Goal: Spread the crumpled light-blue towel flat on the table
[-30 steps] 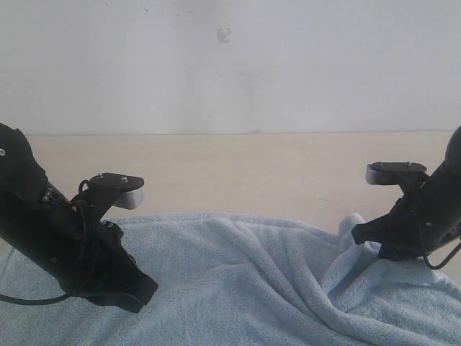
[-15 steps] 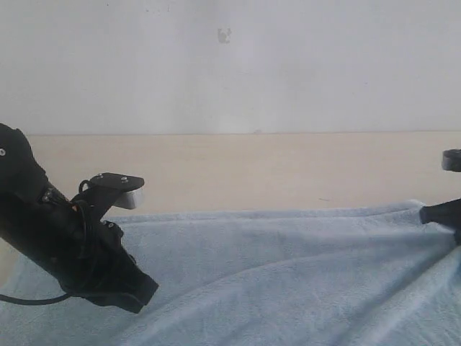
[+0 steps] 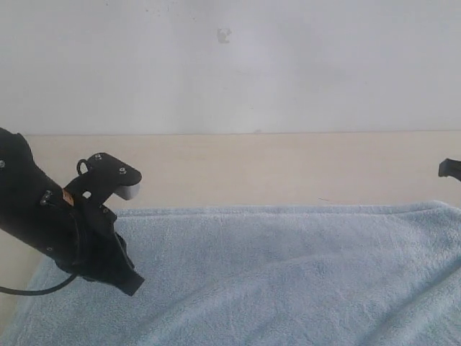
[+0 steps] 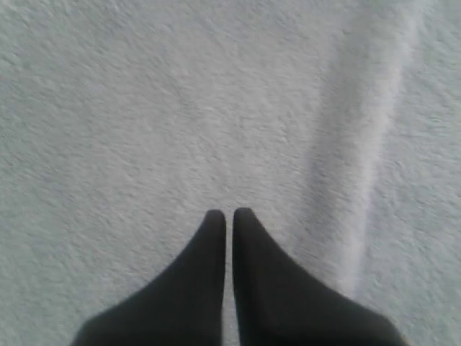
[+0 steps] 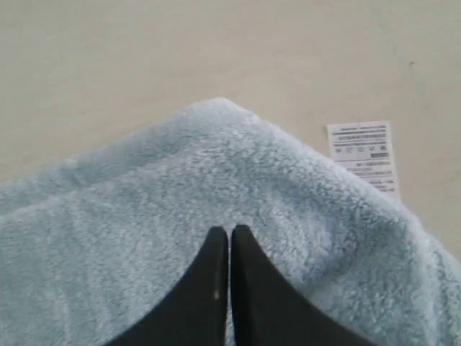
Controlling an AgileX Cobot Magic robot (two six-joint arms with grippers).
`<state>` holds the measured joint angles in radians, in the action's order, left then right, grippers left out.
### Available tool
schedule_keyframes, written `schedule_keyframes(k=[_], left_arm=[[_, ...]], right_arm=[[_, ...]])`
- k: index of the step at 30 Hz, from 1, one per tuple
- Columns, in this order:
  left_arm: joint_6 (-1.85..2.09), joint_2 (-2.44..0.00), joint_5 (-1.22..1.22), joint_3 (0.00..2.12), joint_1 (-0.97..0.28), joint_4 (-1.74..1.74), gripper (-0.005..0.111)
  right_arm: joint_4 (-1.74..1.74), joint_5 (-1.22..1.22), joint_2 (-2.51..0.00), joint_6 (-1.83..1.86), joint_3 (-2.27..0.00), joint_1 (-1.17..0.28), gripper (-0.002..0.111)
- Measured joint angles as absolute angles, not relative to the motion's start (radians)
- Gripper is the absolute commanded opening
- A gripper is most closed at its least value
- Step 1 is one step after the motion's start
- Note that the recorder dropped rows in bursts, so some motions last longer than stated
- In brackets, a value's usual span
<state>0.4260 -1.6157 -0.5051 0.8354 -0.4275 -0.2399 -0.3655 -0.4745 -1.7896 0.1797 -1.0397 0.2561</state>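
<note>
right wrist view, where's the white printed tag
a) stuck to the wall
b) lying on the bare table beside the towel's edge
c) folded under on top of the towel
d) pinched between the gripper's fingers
b: the white tag lies flat on the beige table, poking out beside the edge of the towel, well off to one side of the shut right gripper.

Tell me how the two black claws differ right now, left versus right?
The left gripper points at plain towel, with only cloth and one soft ridge around it. The right gripper sits at a towel corner, with bare table and a white tag beyond. In the exterior view the left gripper's arm shows plainly, while the right gripper barely peeks in at the edge. Both are black, with jaws shut.
</note>
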Motion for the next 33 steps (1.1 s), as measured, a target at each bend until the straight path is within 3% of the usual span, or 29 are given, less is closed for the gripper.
schedule_keyframes(k=[5,10,16,21,25,33], left_arm=[[0.264,-1.664,-0.352,0.844,-0.396,-0.153,0.004],[0.153,-1.848,-0.614,1.05,-0.271,-0.047,0.004],[0.152,-1.999,-0.58,1.133,-0.221,-0.008,0.004],[-0.06,-2.031,-0.6,1.154,-0.133,0.169,0.004],[-0.22,-2.026,-0.611,1.117,0.014,0.284,0.004],[0.016,-1.991,-0.579,1.098,0.037,0.097,0.004]], right_arm=[[-0.39,-0.461,-1.662,0.182,-0.947,0.181,0.001],[-0.399,-0.376,-1.466,0.281,-0.877,-0.026,0.001],[-0.401,-0.436,-1.439,0.336,-0.874,-0.167,0.001],[-0.246,-0.379,-1.439,0.319,-0.874,-0.163,0.001],[-0.104,-0.323,-1.51,0.126,-0.874,-0.031,0.001],[-0.086,-0.31,-1.737,0.074,-0.88,0.03,0.001]])
